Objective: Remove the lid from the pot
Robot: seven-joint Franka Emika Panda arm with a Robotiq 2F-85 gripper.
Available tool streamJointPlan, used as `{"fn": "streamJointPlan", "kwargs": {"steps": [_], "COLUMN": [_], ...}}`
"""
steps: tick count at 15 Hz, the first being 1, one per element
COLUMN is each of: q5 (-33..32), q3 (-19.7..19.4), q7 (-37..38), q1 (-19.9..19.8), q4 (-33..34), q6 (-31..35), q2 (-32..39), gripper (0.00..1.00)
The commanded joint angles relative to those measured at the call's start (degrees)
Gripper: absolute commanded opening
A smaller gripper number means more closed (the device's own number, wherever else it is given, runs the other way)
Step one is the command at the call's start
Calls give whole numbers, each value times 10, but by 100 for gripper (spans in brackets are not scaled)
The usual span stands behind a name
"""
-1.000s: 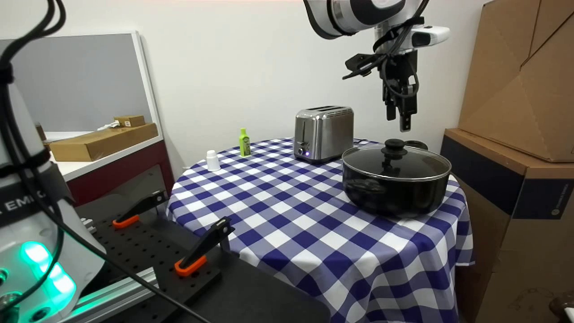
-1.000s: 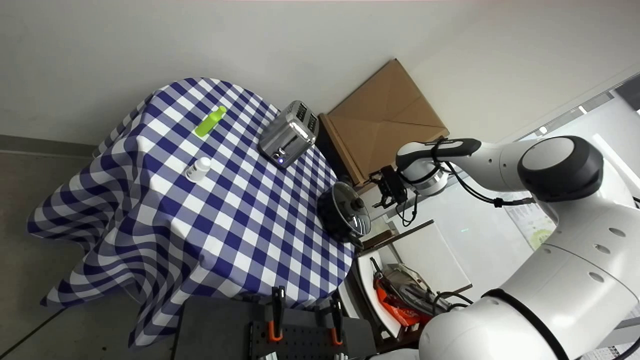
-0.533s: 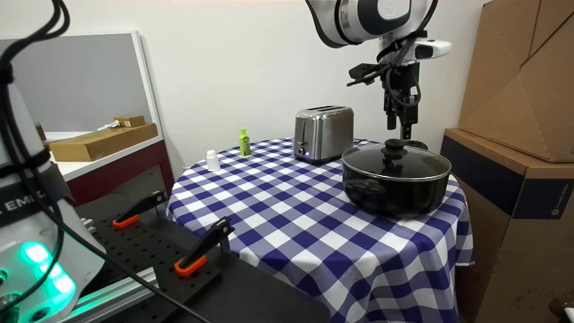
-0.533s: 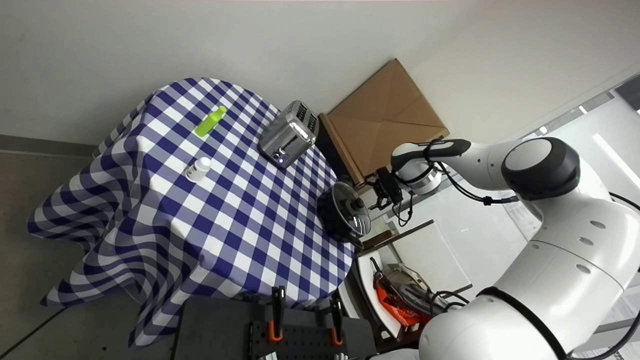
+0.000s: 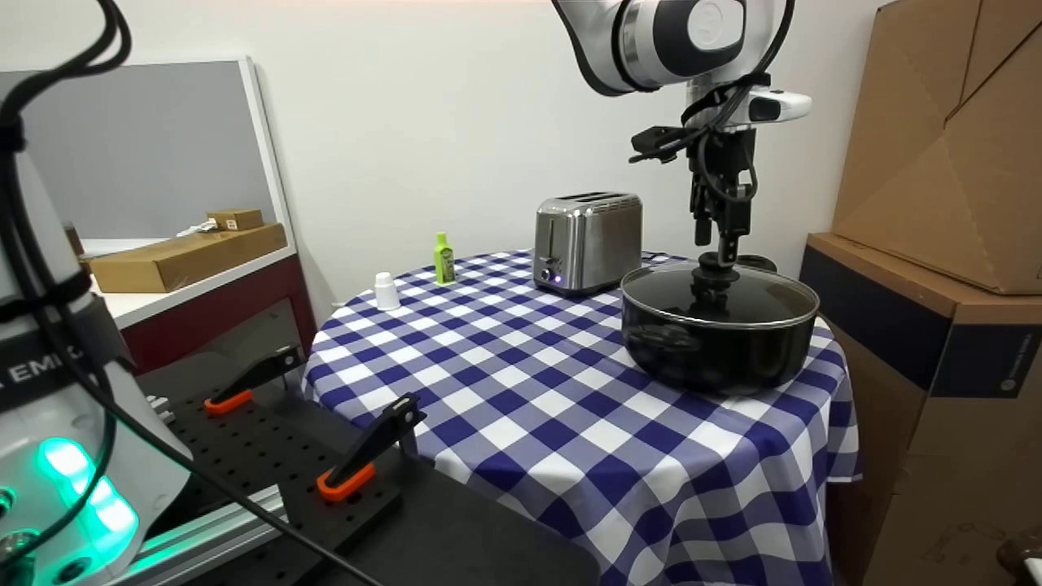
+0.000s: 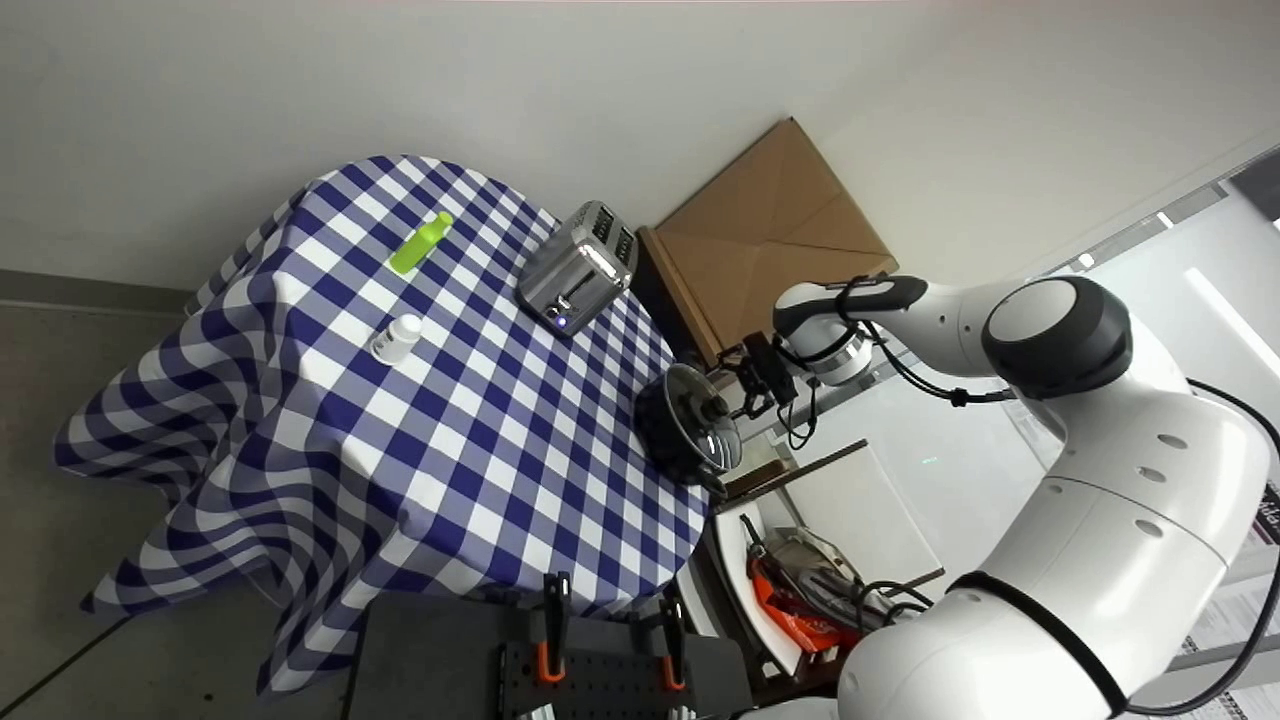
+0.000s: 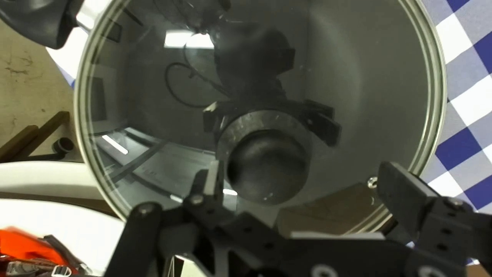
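Your Robotiq gripper [image 5: 715, 242] is pointing down, jaws parted, over the level, round glass lid [image 7: 261, 88], its knob [image 7: 269, 169] facing up.

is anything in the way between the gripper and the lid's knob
Nothing visible stands between the gripper and the knob on the lid. In the wrist view, open fingers show on either side of the knob. The toaster stands off beside the pot, not between them.

Lab, robot arm [image 6: 1110, 490], perforated black plate [image 5: 281, 456], 2 clamps [image 5: 370, 446], stacked cardboard boxes [image 5: 952, 179]
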Motion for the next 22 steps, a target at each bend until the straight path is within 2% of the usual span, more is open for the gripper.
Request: {"fn": "streamJointPlan", "kwargs": {"steps": [1,7,8,15,19,22], "q5": [17,15,14,0,-22,-44], "q3": [0,-10,-8,-13,-16,-1], "q7": [-10,-6,-8,-12,-26,-49], "q1": [2,-1,0,16,33,57], "q4": [29,31,29,-5,-56,-103], "q6": [-26,-28,-29,-74,-80,-86], "q2": [15,16,14,-51,-144,-210], "gripper": [74,28,25,25,25,25]}}
